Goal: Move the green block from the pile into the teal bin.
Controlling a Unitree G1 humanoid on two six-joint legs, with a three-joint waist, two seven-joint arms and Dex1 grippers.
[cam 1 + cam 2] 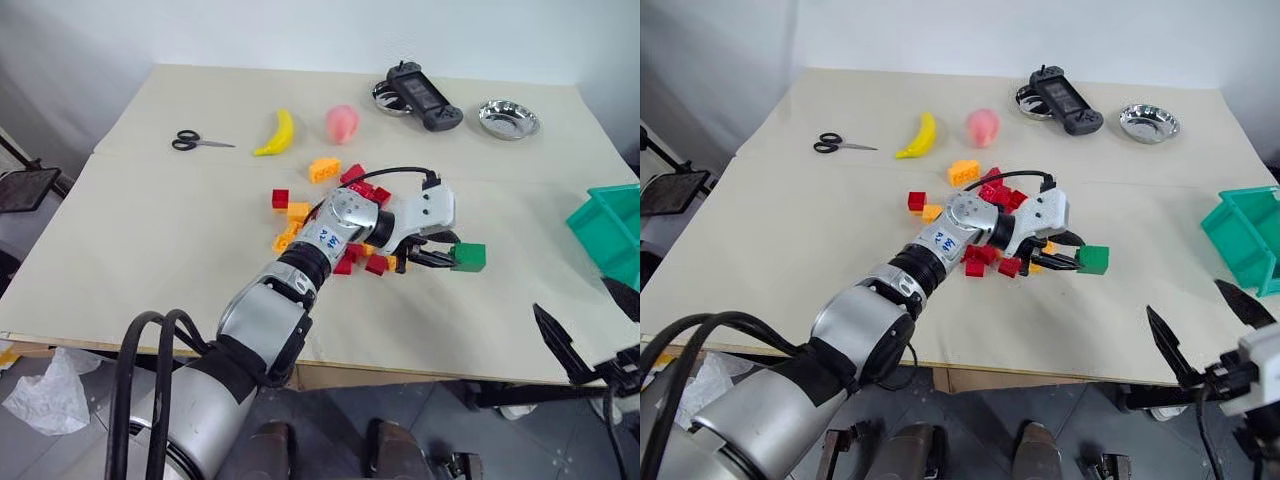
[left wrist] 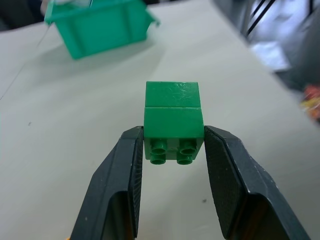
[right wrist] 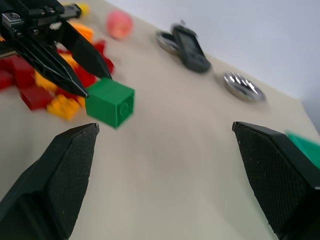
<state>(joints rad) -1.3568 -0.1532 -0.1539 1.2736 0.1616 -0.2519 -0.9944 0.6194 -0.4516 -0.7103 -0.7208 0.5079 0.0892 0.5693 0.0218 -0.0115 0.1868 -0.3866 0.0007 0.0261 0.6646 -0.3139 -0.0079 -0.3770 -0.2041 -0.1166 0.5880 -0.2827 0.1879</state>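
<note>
Two black fingers of our left gripper (image 1: 448, 258) clamp the small green studded plastic brick (image 1: 468, 257), one finger on each side face; in the left wrist view the brick (image 2: 173, 121) sits between the pads with its studs facing back toward the wrist. The brick is held clear above the pale counter (image 1: 160, 230), at about three o'clock from the heap of red and orange-yellow studded bricks (image 1: 340, 215), and apart from it.

Our left arm reaches across the heap, so part of the pile lies hidden beneath the wrist. A loose red brick (image 1: 280, 199) sits at nine o'clock of the heap.

At three o'clock from the green brick, well apart at the counter's edge, stands the teal open-topped plastic bin with slanted walls (image 1: 612, 226).

Our right gripper (image 1: 1205, 335) hangs over the counter's right part, at about four o'clock from the green brick, with its fingers spread wide and holding nothing.

Along the far side of the counter we see black-handled scissors (image 1: 197, 142), a yellow banana (image 1: 278, 133), a pink peach-like fruit (image 1: 341, 122), a black handheld game controller (image 1: 425, 98) lying across a round steel bowl (image 1: 384, 96), and a second round steel bowl (image 1: 508, 118) at about one o'clock from the heap.
</note>
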